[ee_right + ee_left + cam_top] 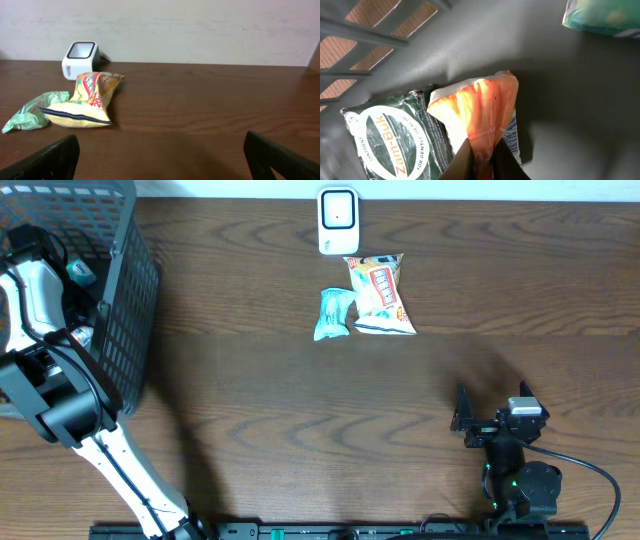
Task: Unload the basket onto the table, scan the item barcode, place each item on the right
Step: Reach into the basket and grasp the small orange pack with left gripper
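Inside the grey basket (125, 290) at the far left, my left gripper (482, 160) is shut on the edge of an orange and white snack packet (475, 107). A dark green Zam-Buk sachet (395, 137) lies beside the packet on the basket floor. The white barcode scanner (338, 221) stands at the back of the table, also seen in the right wrist view as the scanner (81, 59). My right gripper (492, 412) rests open near the front right, nothing between its fingers (55, 159).
A yellow chip bag (381, 295) and a pale green packet (334, 313) lie just in front of the scanner. A teal and white item (602, 17) sits in the basket's far corner. The basket's slotted wall (375, 30) rises close behind the left gripper.
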